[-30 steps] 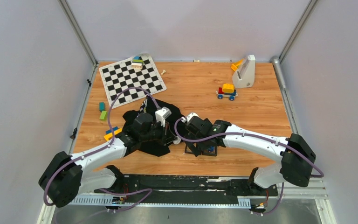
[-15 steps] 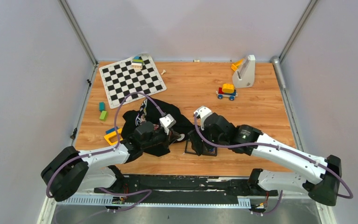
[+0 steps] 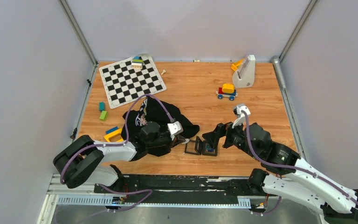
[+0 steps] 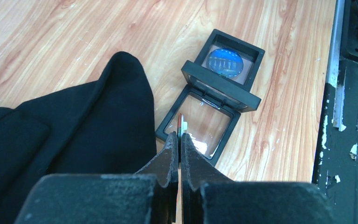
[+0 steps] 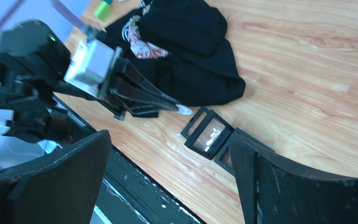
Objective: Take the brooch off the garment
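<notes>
Wooden table [image 3: 261, 116] now shows right fingers [image 5: 303, 186] withdrawn from the brooch [image 4: 224, 62].

Legible text: none found in any view.
- Black garment [image 5: 191, 79]: white-and-red print on the fabric, crumpled and too small to read.
- Blue brooch [image 4: 224, 62]: pale markings across its face, not readable.
- Chessboard mat [image 3: 132, 79]: plain squares, no characters discernible.

Pale grey walls [image 3: 186, 28], wooden tabletop [image 3: 196, 88], metal corner posts [image 3: 78, 31]
</notes>
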Controlling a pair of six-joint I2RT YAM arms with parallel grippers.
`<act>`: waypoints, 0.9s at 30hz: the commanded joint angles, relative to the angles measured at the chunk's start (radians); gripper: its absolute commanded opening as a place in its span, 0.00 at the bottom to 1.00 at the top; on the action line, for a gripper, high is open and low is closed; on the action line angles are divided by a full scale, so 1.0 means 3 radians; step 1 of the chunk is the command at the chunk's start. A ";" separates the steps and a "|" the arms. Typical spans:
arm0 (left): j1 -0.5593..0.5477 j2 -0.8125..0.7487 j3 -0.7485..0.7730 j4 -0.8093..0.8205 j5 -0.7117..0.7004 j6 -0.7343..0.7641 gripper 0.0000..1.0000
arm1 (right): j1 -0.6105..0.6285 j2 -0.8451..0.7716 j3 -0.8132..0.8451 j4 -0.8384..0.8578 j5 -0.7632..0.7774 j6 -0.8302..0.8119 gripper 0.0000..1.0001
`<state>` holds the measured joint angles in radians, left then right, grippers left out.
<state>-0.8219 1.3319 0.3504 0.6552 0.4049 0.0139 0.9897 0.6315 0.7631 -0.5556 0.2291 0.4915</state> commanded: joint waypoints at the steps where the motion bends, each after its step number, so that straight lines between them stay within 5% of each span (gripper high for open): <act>1: -0.0054 0.0155 0.0161 0.0229 0.0077 0.0195 0.00 | -0.0011 -0.0261 -0.0084 0.0279 0.0215 0.0232 1.00; 27: -0.0201 0.0855 0.0437 0.0515 0.0039 0.0246 0.03 | -0.0013 -0.0292 -0.0140 0.0275 0.0165 0.0269 1.00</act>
<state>-0.8726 1.5749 0.4488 0.7395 0.4114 0.0624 0.9867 0.5491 0.7330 -0.5144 0.2787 0.5587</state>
